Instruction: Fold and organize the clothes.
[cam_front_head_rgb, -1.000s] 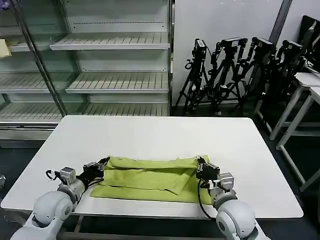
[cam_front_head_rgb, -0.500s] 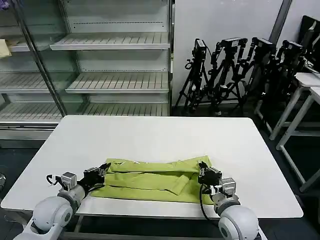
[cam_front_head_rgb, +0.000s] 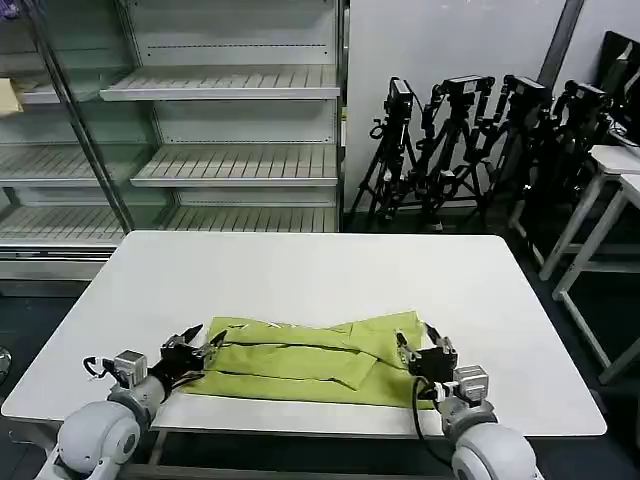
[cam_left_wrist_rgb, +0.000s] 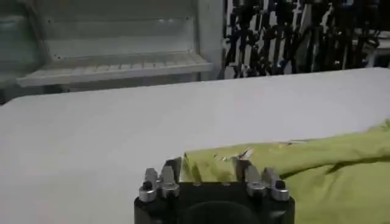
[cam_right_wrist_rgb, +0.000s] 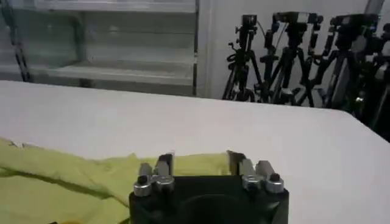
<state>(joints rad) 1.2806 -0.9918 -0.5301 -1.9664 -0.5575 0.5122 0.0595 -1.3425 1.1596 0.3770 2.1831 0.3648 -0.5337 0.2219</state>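
**Both end effectors let go of the folded shirt**

A second ago each end effector was pinching an end of the lime T-shirt (cam_front_head_rgb: 310, 352) and holding its far edge a little off the worktop (cam_front_head_rgb: 300, 270). Half a second ago they had lowered it. Now the left end effector (cam_front_head_rgb: 196, 346) stands with its fingers spread apart just beside the shirt's left end, and the right end effector (cam_front_head_rgb: 420, 345) has its fingers spread too, at the shirt's right end, holding nothing. Both arms have drawn back toward the near edge.

The shirt lies flat on the near half of the worktop as a long band, folded lengthwise, with a crease running along its middle (the left wrist view shows its corner (cam_left_wrist_rgb: 210, 161) lying just past the parted fingers, and the right wrist view shows yellow cloth (cam_right_wrist_rgb: 73, 182) on the surface ahead).

I judge that this lengthwise fold is done and set down. The band is still long, so a crosswise fold likely remains before the shirt counts as tidy.
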